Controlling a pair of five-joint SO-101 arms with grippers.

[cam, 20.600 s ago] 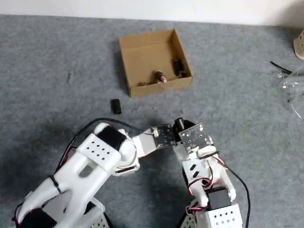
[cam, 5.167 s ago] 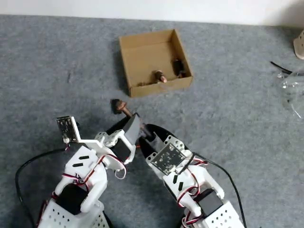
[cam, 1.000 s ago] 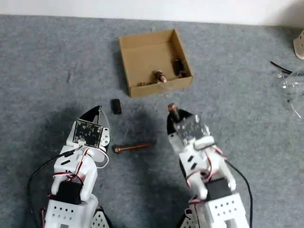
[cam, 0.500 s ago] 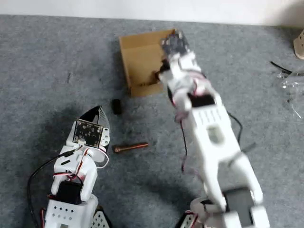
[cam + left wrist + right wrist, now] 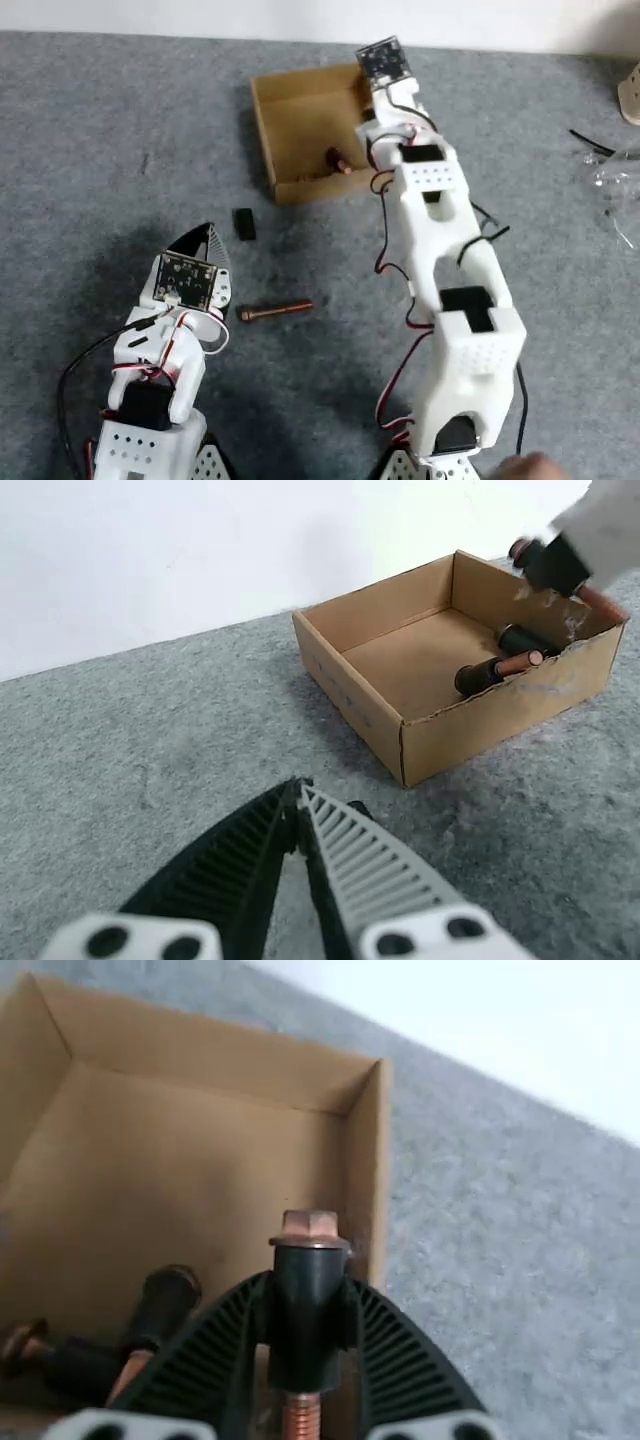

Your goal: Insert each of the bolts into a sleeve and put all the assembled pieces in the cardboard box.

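The cardboard box stands open at the back of the grey mat. My right arm stretches out over its right side. The right gripper is shut on a black sleeve with a copper bolt head sticking out, held above the box's corner. Assembled pieces lie inside the box. A loose copper bolt lies on the mat, and a loose black sleeve lies near the box. My left gripper is shut and empty, just left of that sleeve.
Black cables and clear plastic lie at the mat's right edge, with a beige object behind them. A white wall runs along the back. Open mat lies left of the box and between the arms.
My right arm has swung from the front of the mat out over the box, carrying the sleeved bolt. The left arm has moved up and left and shut its gripper, the loose bolt has come into view, and the loose sleeve has stayed put.
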